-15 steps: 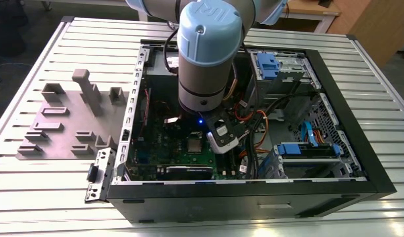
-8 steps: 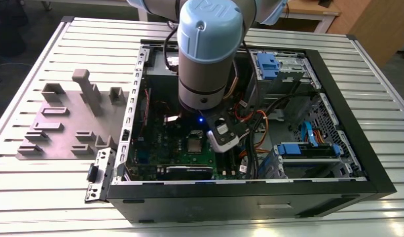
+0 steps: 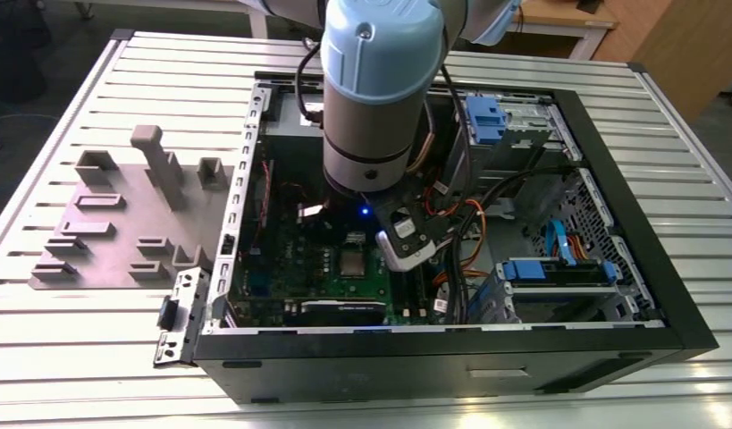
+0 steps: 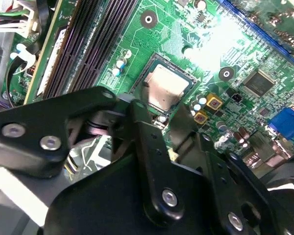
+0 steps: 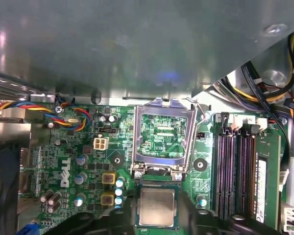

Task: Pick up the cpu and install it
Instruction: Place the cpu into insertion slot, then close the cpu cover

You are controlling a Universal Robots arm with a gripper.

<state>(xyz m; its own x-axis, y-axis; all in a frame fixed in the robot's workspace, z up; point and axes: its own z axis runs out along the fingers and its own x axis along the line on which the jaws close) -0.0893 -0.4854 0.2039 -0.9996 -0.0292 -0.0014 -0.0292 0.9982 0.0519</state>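
Note:
The cpu (image 5: 157, 206), a small square chip with a silvery-grey top, lies flat in the socket of the green motherboard (image 5: 88, 161) inside the open computer case (image 3: 604, 295). The second wrist view shows the same cpu (image 4: 167, 87) just beyond my black fingers (image 4: 139, 115). My gripper (image 4: 162, 113) is down inside the case over the socket, its fingers standing at two opposite edges of the chip, not yet shut on it. The silver socket frame (image 5: 161, 115) is flipped up and open beside the cpu. In the exterior view my gripper (image 3: 396, 250) hangs low over the board.
Black memory slots (image 5: 232, 171) run alongside the socket. Coloured cables (image 5: 71, 113) and capacitors (image 5: 118, 188) crowd the board around it. Blue drive bays (image 3: 557, 273) and cable bundles fill the case at the exterior view's right. Grey holder blocks (image 3: 133, 214) stand on the slatted table (image 3: 79, 357) at its left.

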